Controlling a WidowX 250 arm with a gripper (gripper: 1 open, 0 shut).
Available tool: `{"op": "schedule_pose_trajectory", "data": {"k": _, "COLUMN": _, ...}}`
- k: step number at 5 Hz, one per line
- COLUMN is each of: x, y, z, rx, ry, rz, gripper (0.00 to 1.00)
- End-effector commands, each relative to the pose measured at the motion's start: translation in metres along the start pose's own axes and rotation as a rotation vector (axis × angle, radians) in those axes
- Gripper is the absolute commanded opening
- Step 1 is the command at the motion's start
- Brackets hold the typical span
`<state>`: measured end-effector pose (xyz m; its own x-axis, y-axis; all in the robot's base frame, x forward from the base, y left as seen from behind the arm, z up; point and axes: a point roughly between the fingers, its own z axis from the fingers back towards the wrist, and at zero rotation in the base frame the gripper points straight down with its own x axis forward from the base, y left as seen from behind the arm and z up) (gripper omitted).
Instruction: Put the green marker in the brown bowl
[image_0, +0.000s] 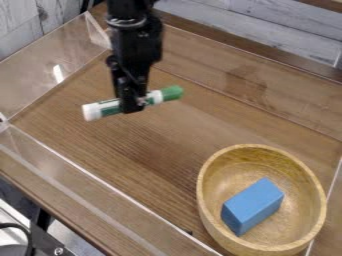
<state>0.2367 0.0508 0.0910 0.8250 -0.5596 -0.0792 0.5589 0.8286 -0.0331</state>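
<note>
The green marker (158, 97), white-barrelled with a green cap pointing right, hangs level above the wooden table. My black gripper (130, 104) points straight down and is shut on the marker's middle. The brown bowl (214, 170), wide and of light wood, sits at the lower right, well apart from the gripper. A blue block (253, 206) lies inside the bowl.
Clear plastic walls (80, 190) fence the wooden table surface (227, 90) on the near and left sides. The arm's black body (132, 30) rises toward the top of the view.
</note>
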Motion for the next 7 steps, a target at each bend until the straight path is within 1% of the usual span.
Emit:
{"op": "schedule_pose_trajectory", "data": {"k": 1, "x": 0.014, "y": -0.011, "z": 0.02, "rx": 0.059, "ry": -0.055, "rz": 0.038, "gripper": 0.0}}
{"op": "schedule_pose_trajectory", "data": {"k": 3, "x": 0.016, "y": -0.021, "z": 0.028, "rx": 0.088, "ry": -0.079, "rz": 0.08, "gripper": 0.0}}
{"op": "schedule_pose_trajectory", "data": {"k": 7, "x": 0.015, "y": -0.009, "z": 0.029, "rx": 0.146, "ry": -0.123, "rz": 0.146, "gripper": 0.0}}
